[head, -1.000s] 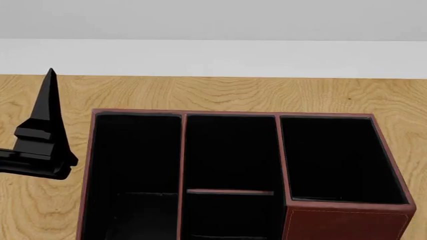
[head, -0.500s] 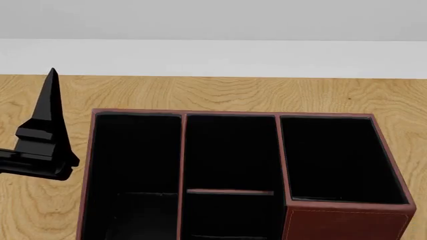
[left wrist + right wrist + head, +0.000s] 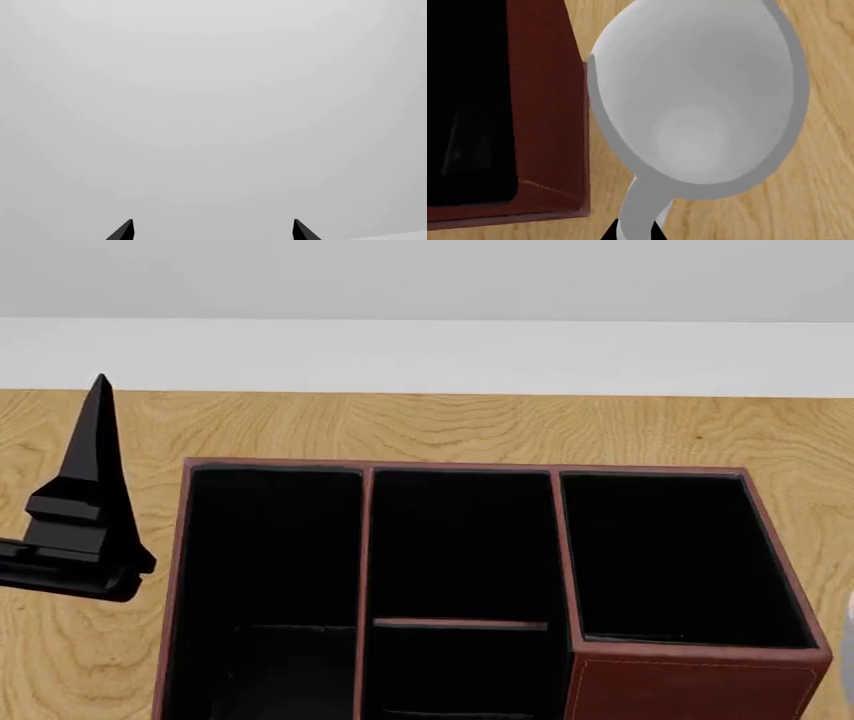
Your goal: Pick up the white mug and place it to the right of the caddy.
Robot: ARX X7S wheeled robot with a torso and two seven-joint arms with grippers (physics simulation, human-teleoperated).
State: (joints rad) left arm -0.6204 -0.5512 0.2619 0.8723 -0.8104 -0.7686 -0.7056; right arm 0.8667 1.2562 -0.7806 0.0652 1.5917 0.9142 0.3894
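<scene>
Head view: looks steeply down and forward, close over the caddy (image 3: 461,590) on the wooden table (image 3: 534,425), with the left gripper (image 3: 83,510) at nine o'clock. Left wrist view: faces a blank pale surface past its own fingertips (image 3: 123,231). Right wrist view: looks straight down, very near, into the white mug (image 3: 697,95); it shares the caddy's outer wall and the table with the head view.
</scene>
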